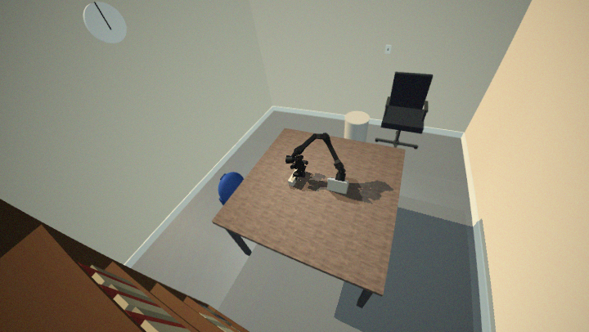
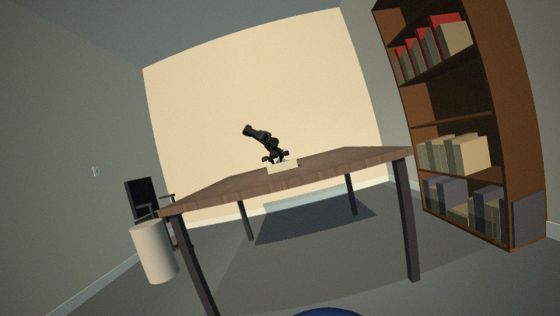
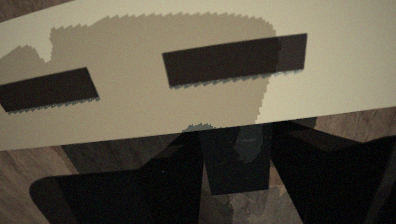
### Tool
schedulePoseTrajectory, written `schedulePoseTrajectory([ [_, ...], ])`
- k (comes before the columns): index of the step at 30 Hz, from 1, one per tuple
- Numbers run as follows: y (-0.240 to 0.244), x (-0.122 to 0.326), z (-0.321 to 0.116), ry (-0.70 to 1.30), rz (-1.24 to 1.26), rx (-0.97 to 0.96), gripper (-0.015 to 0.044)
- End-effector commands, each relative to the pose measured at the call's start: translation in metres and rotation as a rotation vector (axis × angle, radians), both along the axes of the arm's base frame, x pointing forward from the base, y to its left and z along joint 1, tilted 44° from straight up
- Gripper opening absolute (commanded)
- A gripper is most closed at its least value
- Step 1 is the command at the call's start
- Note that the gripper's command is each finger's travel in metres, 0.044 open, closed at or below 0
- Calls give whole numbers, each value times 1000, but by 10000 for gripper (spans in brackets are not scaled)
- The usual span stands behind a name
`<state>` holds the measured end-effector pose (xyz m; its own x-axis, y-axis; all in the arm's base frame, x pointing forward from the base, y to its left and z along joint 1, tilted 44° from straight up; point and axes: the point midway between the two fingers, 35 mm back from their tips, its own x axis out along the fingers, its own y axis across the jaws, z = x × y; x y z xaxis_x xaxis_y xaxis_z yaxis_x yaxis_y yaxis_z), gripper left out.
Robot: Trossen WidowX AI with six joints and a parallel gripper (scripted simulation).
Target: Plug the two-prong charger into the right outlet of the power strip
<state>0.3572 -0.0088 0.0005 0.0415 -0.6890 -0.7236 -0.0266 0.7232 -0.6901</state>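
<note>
Top: centre of the frame, the arm (image 1: 325, 144) bends down to the pale power strip (image 1: 291, 180) (image 2: 282, 166) (image 3: 330, 95) on the bench (image 1: 330, 222) (image 2: 313, 168).

Exterior: the fingers (image 1: 298, 174) (image 2: 278, 160) meet the strip mid-frame.

Wrist: at lower centre, partly open fingers loosely flank the dark charger (image 3: 237, 175), at the strip's edge, below 2 dark slots; prongs hidden.

Black arm (image 1: 326, 142) (image 2: 258, 136) arched, gripper (image 1: 299, 174) (image 2: 277, 159) (image 3: 229, 125) low

One table (image 1: 330, 231) (image 2: 306, 168) (image 3: 345, 122), four table legs (image 1: 239, 242) (image 2: 407, 219), one office chair (image 1: 406, 117) (image 2: 143, 196), one wall clock (image 1: 105, 24), one cylindrical bin (image 1: 356, 128) (image 2: 155, 251), one bookcase (image 1: 37, 255) (image 2: 521, 156), one robot arm (image 1: 332, 149) (image 2: 257, 134), one wall plate (image 1: 388, 49) (image 2: 96, 171), two dark slots (image 3: 235, 60).
</note>
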Motion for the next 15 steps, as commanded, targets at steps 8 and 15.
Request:
schedulePoseTrajectory([
  [8,0,0,0,-3,1,-3,440],
  [15,0,-1,0,-6,2,-3,440],
])
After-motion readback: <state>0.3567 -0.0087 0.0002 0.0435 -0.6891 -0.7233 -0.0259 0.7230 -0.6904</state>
